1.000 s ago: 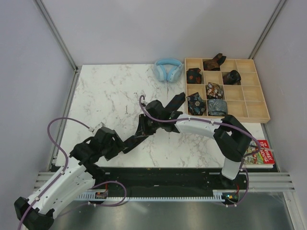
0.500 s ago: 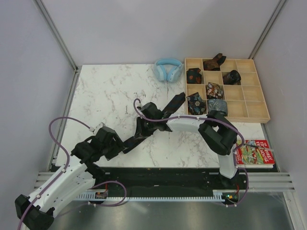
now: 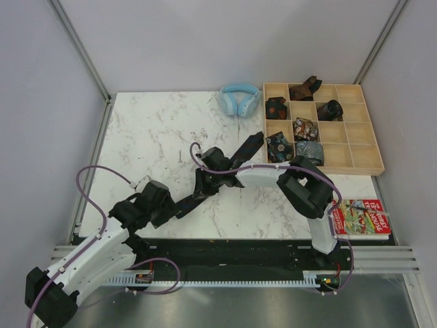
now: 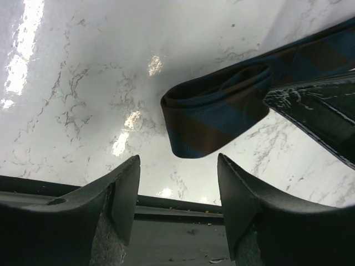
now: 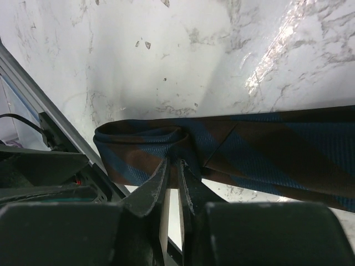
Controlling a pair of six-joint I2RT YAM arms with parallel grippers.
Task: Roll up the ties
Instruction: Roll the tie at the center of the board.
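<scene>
Lettering on the book (image 3: 362, 217) is illegible

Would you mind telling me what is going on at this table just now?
The robot is rolling a brown and blue striped tie on the marble table. The right gripper is shut on the tie's near end, where the fabric is folded into a first loose loop. The left gripper sits open just short of that loop, not touching it. Several rolled ties already lie in the wooden tray at the far right.
</scene>
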